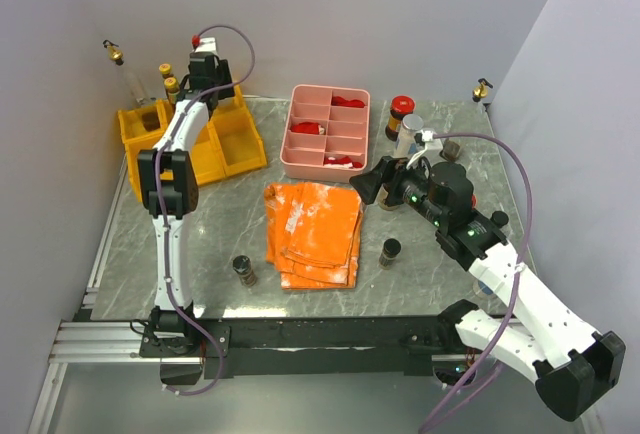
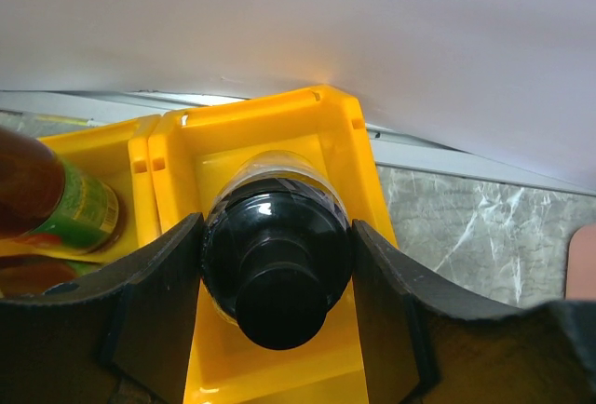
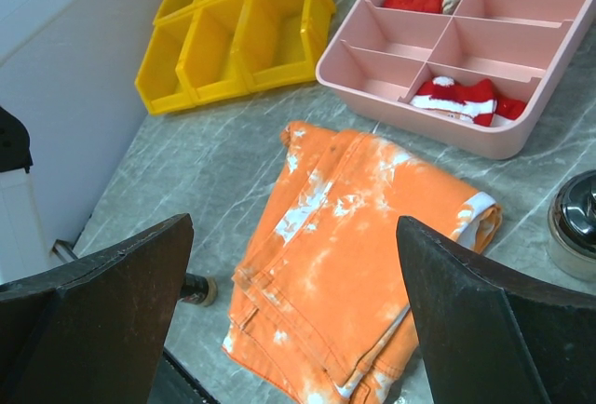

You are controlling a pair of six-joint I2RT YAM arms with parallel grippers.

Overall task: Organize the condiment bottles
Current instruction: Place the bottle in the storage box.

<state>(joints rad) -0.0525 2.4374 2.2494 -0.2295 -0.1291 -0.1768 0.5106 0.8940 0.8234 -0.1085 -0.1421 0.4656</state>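
Observation:
My left gripper (image 2: 277, 283) is shut on a dark bottle with a black cap (image 2: 279, 227), which hangs upright over a compartment of the yellow bins (image 2: 270, 129). In the top view this gripper (image 1: 205, 82) is at the back left. A brown bottle with a green label (image 2: 65, 204) stands in the neighbouring bin. My right gripper (image 3: 293, 264) is open and empty above the orange cloth (image 3: 363, 236); it also shows in the top view (image 1: 378, 186). A silver-capped jar (image 3: 577, 222) stands to its right. Small dark jars (image 1: 390, 251) stand at the front (image 1: 243, 270) and right of the cloth. A red-capped bottle (image 1: 400, 114) and other bottles (image 1: 450, 149) stand at the back right.
A pink divided tray (image 1: 300, 159) with red pieces sits at the back middle. The yellow bins (image 1: 235, 144) line the back left, with yellow-capped bottles (image 1: 170, 80) in them. White walls close in on the left, back and right.

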